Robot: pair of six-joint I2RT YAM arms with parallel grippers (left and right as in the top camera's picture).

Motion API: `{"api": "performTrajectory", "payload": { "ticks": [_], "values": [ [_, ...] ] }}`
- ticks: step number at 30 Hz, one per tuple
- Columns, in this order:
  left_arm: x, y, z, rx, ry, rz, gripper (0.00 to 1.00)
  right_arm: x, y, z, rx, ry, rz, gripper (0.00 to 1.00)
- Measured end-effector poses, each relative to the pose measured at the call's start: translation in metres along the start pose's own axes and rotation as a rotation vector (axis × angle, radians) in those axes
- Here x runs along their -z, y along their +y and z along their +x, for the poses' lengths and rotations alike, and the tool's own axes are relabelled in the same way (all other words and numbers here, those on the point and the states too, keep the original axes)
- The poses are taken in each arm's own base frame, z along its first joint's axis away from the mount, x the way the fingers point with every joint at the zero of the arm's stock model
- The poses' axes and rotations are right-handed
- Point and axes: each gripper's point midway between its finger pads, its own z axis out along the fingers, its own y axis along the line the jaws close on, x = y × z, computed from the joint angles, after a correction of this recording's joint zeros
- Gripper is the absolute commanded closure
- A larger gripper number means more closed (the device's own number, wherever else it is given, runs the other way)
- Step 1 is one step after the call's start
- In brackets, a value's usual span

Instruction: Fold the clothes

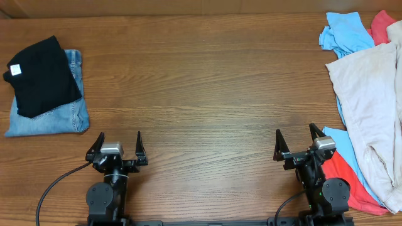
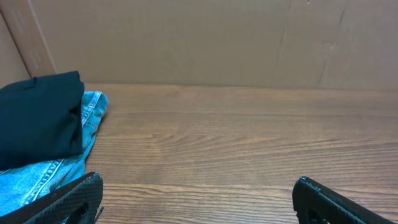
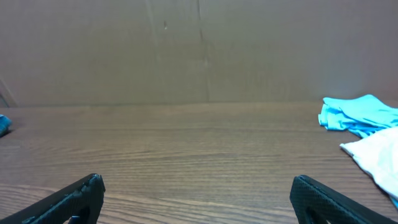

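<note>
The pale beige trousers [image 1: 370, 107] lie crumpled on top of a clothes heap at the table's right edge; a pale corner of them shows in the right wrist view [image 3: 380, 155]. My left gripper [image 1: 117, 145] is open and empty near the front edge, left of centre; in the left wrist view [image 2: 198, 186] its fingers stand wide apart over bare wood. My right gripper [image 1: 295, 142] is open and empty near the front edge, just left of the heap, and its fingers stand wide apart in the right wrist view [image 3: 198, 185].
A folded black garment [image 1: 43, 76] lies on folded blue jeans [image 1: 53, 116] at the left, also in the left wrist view [image 2: 37, 118]. The right heap holds a light blue garment [image 1: 344, 32] and a red one [image 1: 345, 179]. A cardboard wall [image 2: 205, 37] stands at the back.
</note>
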Motion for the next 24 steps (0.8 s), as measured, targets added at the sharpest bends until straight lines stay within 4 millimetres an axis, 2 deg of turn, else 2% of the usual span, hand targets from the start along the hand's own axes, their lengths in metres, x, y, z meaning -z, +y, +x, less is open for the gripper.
{"api": "performTrajectory", "payload": {
  "ticks": [4,6,10,13,15,19,22,24],
  "values": [
    [0.000,0.000,0.000,0.001,0.000,0.000,0.00,0.000,0.006,-0.010,0.004,-0.039,-0.034,0.00],
    [0.000,0.000,0.000,0.009,0.002,0.000,0.00,0.000,0.006,-0.007,-0.010,-0.025,-0.032,0.00],
    [0.001,0.000,0.002,0.027,0.025,-0.001,0.00,0.002,-0.004,0.011,-0.035,0.069,0.027,0.00],
    [0.007,0.000,0.000,0.029,0.067,-0.005,0.00,0.007,-0.013,0.004,-0.046,0.112,0.092,0.00],
    [0.010,0.000,-0.011,0.029,0.068,-0.005,0.00,0.012,-0.017,-0.013,-0.048,0.114,0.124,0.00],
    [0.015,0.000,-0.049,0.030,0.043,-0.012,0.00,0.020,-0.022,-0.044,-0.056,0.159,0.186,0.00],
    [0.013,-0.001,-0.072,0.029,0.067,-0.017,0.00,0.021,-0.025,-0.054,-0.059,0.241,0.219,0.00],
    [0.008,-0.001,-0.079,0.027,0.109,-0.022,0.00,0.020,-0.026,-0.056,-0.057,0.310,0.238,0.00]
  ]
}}
